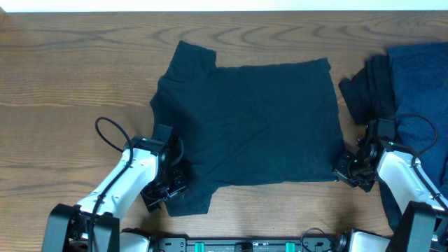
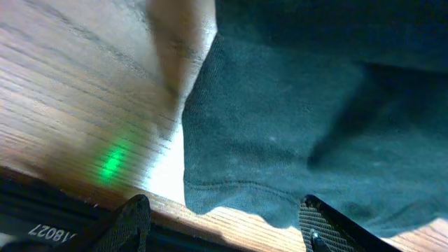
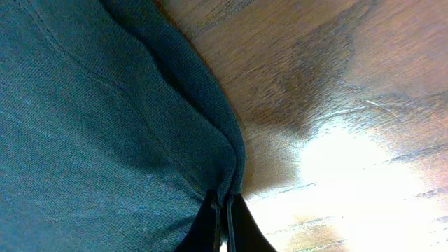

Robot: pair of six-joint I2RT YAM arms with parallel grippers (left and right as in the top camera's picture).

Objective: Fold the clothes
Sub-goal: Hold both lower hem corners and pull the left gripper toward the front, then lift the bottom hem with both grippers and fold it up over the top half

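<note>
Near edge, left side: left gripper [image 1: 168, 187] low over the table [image 1: 70, 70], sitting at the near sleeve [image 1: 190, 199] of the T-shirt [image 1: 259, 119]. In the left wrist view its fingers [image 2: 133, 220] stand wide apart with the sleeve's hem lying flat on the wood between and just beyond them; jaws open, nothing clamped. Near edge, right side: right gripper [image 1: 348, 170] at the T-shirt's near right corner. In the right wrist view the two fingers [image 3: 210, 227] are pressed together, and the folded hem edge runs straight down into the tips, so it reads as closed and pinching the T-shirt's hem. Mid-table: T-shirt lies spread flat, dark, body roughly square to the table edge, some shallow wrinkles; chest logo not visible from above. Its other sleeve [image 1: 189, 59] points toward the far left. Right of the shirt, just beside its far right edge but apart: black garment [image 1: 367, 91], bunched. Touching that, farther right and running off the frame: navy garment [image 1: 423, 77], loosely heaped.
</note>
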